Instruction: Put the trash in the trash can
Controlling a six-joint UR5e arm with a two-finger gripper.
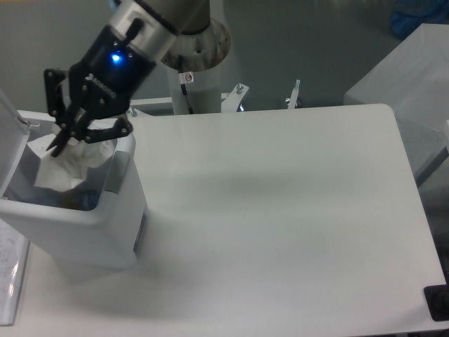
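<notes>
At upper left, our claw [70,137] pinches the wrapper [74,165] over the open trash can [105,217]; we should release only once well inside its rim.

- A white table [280,210] with rounded corners fills most of the view, its top smooth and matte
- Soft, even light falls on it, leaving a faint grey shadow near the middle
- Behind it a grey floor [316,42] runs to the top edge
- Two small metal brackets [266,95] stand at the table's far edge
- A white box [407,77] (only partly in view) sits to the right, beyond the table's corner
- Something blue [421,14] shows in the top right corner, too blurred to name
- A black patch [438,303] lies at the lower right edge
</notes>
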